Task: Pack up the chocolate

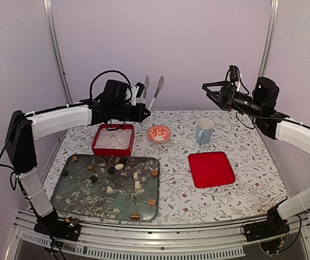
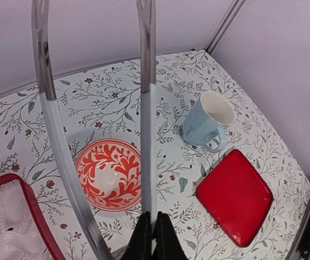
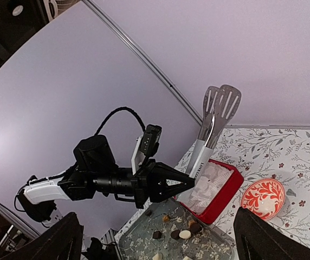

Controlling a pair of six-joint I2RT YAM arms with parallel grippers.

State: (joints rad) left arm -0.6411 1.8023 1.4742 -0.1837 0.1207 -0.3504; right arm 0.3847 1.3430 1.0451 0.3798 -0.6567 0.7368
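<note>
The chocolate lies as several small dark, caramel and cream pieces scattered on a floral glass tray at the front left; the right wrist view also shows chocolate. My left gripper hovers above the red box of white paper cups, shut on metal tongs that point up and back. In the left wrist view the gripper pinches one tong arm. My right gripper hangs open and empty high at the back right, its fingers far apart.
A red-and-white patterned bowl and a pale blue mug stand at the back centre. A red lid lies flat right of the tray. Metal frame posts rise at both back corners.
</note>
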